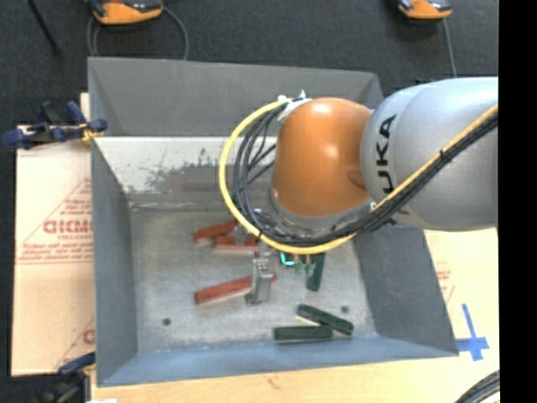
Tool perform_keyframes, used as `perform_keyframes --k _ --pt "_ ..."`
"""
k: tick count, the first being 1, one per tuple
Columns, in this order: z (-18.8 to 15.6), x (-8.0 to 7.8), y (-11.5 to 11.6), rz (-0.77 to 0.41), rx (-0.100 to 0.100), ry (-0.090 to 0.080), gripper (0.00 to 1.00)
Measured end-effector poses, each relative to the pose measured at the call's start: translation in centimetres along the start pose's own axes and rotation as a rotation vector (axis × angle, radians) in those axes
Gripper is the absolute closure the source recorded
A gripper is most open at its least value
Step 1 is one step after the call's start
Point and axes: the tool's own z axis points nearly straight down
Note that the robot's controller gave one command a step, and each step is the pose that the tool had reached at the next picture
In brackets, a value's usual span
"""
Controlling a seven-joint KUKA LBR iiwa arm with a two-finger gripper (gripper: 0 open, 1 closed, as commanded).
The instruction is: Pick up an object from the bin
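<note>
grey metal bin (113,225) with red-brown bars (222,292) and dark green bars (323,319)

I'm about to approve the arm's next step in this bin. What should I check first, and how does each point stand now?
1. Target at the end effector: ok, it is at the right end of the lower red-brown bar.
2. That bar free of neighbours: ok, it lies apart from the upper red-brown pieces.
3. Nearest dark green bar out of the way: ok, off to the right, apart.
4. Room from the bin walls: ok, mid-floor.
5. Bar held: cannot tell.
</note>
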Motion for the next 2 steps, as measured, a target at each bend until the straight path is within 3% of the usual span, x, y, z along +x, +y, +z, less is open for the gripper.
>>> perform_keyframes --k 1,2 --pt "13.53 0.93 -0.16 -0.052 0.0 0.0 0.0" --pt "13.1 0.69 -0.11 -0.047 -0.001 -0.008 1.0"
